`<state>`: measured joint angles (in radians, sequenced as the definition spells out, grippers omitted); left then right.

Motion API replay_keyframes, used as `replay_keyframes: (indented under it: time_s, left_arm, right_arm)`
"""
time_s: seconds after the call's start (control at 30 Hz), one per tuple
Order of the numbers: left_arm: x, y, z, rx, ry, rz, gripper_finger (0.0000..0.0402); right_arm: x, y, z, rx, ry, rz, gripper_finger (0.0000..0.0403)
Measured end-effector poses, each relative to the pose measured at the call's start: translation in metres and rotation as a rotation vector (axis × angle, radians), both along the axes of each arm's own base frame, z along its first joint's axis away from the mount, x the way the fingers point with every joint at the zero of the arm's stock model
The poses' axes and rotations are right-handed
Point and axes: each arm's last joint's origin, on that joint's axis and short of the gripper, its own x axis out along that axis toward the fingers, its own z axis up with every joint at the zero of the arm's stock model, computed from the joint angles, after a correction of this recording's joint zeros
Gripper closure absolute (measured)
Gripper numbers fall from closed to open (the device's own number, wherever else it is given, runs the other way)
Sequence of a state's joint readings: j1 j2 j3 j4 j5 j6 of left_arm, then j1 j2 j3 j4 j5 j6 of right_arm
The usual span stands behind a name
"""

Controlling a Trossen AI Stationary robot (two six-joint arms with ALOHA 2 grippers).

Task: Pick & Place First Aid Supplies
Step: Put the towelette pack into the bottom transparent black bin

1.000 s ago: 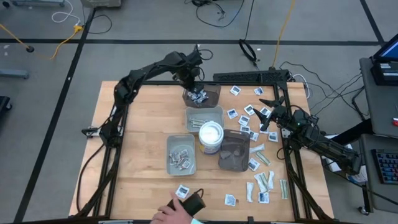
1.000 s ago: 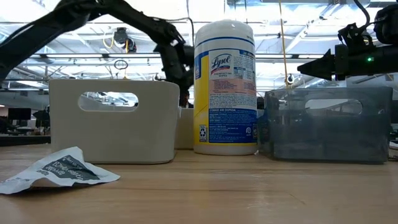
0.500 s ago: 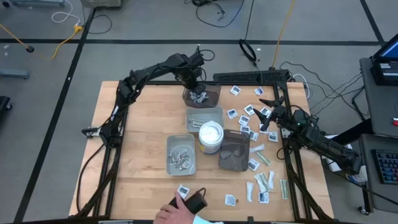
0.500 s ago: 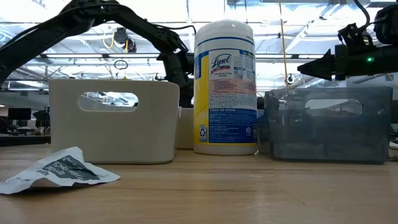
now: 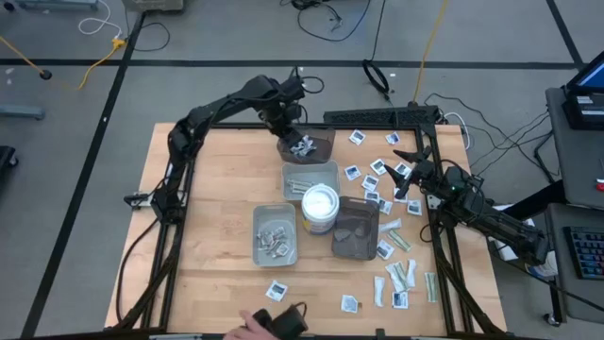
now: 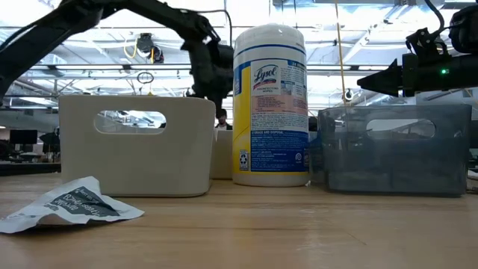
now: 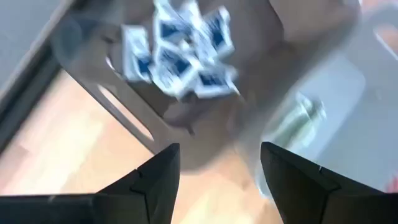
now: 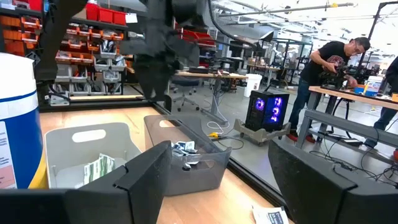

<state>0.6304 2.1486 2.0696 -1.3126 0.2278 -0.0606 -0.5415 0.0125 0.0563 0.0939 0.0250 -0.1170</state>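
Left tool [image 5: 295, 130], fingers apart, empty, hovers over dark tray [image 5: 319, 138] at upper centre. Loose packets [image 5: 377, 170] lie right of centre, just beside right tool [image 5: 404, 185], fingers apart: right arm nearer.

A round white tub [image 5: 320, 205] stands upright near the centre of the wooden bench [image 5: 212, 217] in the high view; in the low view its blue and yellow label faces the camera. Four trays ring it: a dark one [image 5: 307, 144] above, a grey one [image 5: 310, 177] touching its upper edge, another grey one [image 5: 275, 234] at lower left, and a dark translucent one [image 5: 355, 230] at right. A black power strip [image 5: 382, 116] lies along the bench's upper edge. In the right wrist view a person [image 8: 329, 62] bends over a desk at upper right.
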Motion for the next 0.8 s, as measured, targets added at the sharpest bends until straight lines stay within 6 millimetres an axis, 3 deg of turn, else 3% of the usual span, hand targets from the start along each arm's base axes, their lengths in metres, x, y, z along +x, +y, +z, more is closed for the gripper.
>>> replay_keyframes:
  time_s: [0.43, 0.8]
  left_arm:
    - [-0.011, -0.075, 0.042, -0.005, 0.127, -0.327, 0.0172]
    - [-0.005, -0.180, 0.077, 0.087, 0.077, -0.523, 0.0172]
  right_arm:
    - [0.000, 0.000, 0.000, 0.000, 0.000, 0.000, 0.0140]
    - [0.000, 0.000, 0.000, 0.000, 0.000, 0.000, 0.0140]
